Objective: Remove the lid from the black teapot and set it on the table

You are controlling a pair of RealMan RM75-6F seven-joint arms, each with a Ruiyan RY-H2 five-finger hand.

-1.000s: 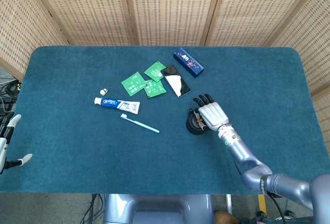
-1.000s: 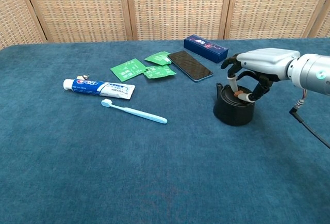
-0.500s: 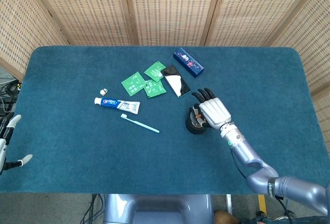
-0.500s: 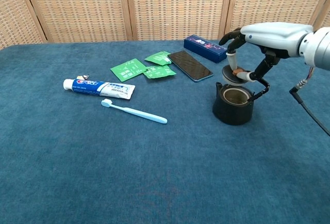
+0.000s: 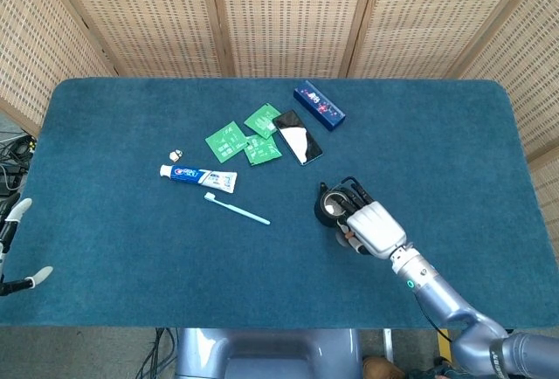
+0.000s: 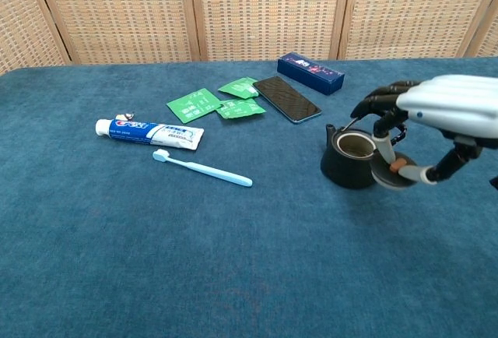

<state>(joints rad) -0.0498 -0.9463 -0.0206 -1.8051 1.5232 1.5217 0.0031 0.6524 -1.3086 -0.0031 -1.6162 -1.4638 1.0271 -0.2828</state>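
Beside the open black round teapot (image 6: 352,159), the right hand (image 6: 436,116) pinches its dark round lid (image 6: 393,173), off but not yet set on the blue tabletop (image 6: 233,260).

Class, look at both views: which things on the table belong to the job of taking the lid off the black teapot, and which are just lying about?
Part of the job:
black teapot, now open
lid, held by the right hand
table, where the lid goes

Just lying about:
toothpaste tube
toothbrush
green sachets
phone
blue box
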